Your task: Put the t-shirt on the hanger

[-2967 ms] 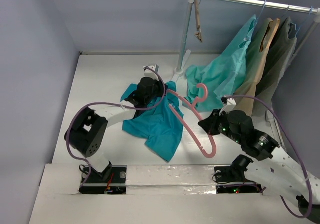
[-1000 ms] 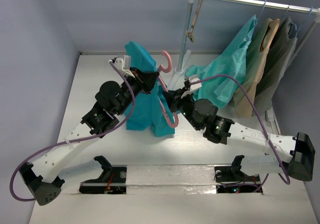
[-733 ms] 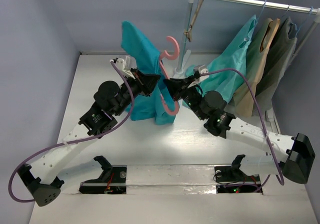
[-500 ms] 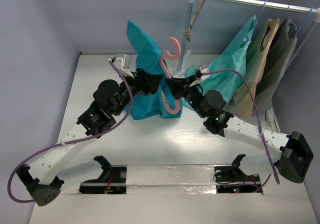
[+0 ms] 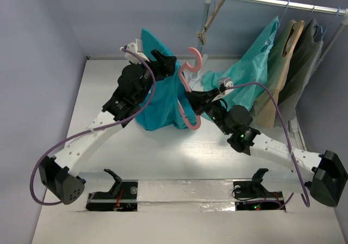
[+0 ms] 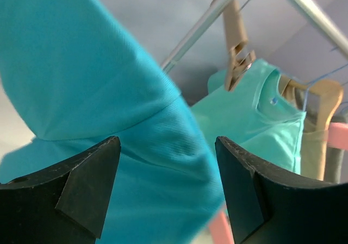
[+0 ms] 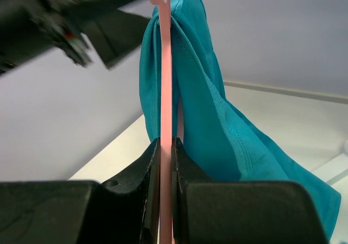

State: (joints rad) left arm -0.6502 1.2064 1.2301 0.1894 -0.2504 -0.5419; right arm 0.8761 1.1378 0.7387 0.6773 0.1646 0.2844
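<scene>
Half a second ago the left gripper (image 5: 165, 57) sat low against the cloth. Now it has risen toward 12 o'clock and stands released, its fingers (image 6: 87, 189) spread with nothing between them and the t-shirt (image 5: 160, 100) hanging just beyond. The hook of the hanger (image 5: 191, 126) has shifted slightly toward 5 o'clock. Three seconds ago the shirt lay on the table (image 5: 98, 92) and the right gripper held the hanger above it; now both are lifted over its middle. The right gripper (image 5: 193, 98), at 4 o'clock of the left one, is clenched on the hanger's pink bar, its pads pinching it from both sides in the right wrist view (image 7: 165, 92). The teal fabric (image 7: 217, 119) drapes over that bar and falls toward 5 o'clock.

There is one t-shirt, one pink hanger and two arms. At 1 to 2 o'clock three garments hang on the rail (image 5: 272, 1): a mint-green garment (image 5: 250, 75), a tan garment (image 5: 283, 64) and an olive garment (image 5: 307, 54). One bare wooden hanger (image 5: 209, 21) hangs beside them.

Most of the hanger's frame is buried in folds, so I cannot tell how much of the shirt sits on it. Whether the lowest hem touches the table is also unclear. The left wrist view is blurred, and the right wrist view sees the hanger edge-on only.
</scene>
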